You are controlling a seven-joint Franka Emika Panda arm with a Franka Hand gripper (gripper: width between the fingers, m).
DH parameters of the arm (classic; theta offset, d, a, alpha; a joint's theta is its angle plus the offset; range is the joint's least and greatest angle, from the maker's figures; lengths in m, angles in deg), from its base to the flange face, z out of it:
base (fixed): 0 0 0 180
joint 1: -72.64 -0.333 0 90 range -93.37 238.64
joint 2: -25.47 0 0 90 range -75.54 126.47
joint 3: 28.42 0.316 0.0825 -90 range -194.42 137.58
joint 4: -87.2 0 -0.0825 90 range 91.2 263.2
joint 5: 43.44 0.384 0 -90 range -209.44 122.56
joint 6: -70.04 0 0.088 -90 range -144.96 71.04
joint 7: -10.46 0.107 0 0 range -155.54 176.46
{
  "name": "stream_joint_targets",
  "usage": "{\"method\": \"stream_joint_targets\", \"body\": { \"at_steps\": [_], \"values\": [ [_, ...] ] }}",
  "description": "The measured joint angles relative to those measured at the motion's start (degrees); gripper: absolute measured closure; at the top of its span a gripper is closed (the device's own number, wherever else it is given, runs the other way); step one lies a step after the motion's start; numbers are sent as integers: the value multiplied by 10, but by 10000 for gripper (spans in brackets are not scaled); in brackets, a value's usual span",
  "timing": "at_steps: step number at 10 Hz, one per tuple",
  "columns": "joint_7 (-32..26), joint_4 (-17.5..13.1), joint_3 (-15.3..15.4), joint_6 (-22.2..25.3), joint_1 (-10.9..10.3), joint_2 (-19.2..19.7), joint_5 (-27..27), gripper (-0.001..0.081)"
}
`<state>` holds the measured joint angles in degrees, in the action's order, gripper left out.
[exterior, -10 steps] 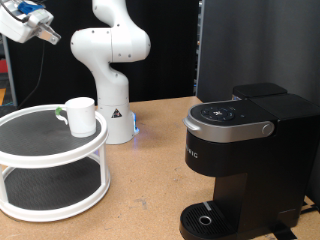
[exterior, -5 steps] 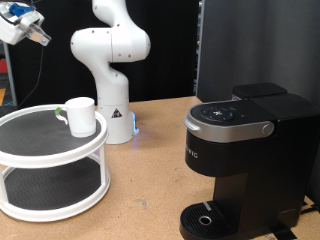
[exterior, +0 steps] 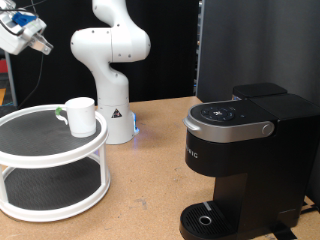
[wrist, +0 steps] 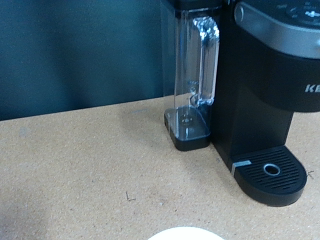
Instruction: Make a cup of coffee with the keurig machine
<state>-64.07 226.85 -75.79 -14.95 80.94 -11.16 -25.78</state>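
Task barely begun: white mug point(exterior: 80, 115) sits on two-tier stand point(exterior: 50, 150) at 9 o'clock; keurig point(exterior: 240, 165) at 4, drip tray point(exterior: 205, 220) bare. Gripper point(exterior: 22, 32) high at 10; fingers' opening can't be told.

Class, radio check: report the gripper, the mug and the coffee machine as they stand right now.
Gripper high at exterior view's top left, holding nothing seen. White mug on two-tier stand. Keurig machine lid down, drip tray bare.
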Motion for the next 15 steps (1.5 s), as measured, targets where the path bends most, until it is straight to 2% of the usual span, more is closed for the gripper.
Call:
{"method": "stream_joint_targets", "body": {
  "at_steps": [5, 14, 15],
  "values": [
    [-50, 38, -16, -51, 0, 12, -23, 799],
    [-87, 113, -38, -172, 0, 44, -22, 799],
    [-87, 119, -38, -185, 0, 46, -20, 700]
  ]
}}
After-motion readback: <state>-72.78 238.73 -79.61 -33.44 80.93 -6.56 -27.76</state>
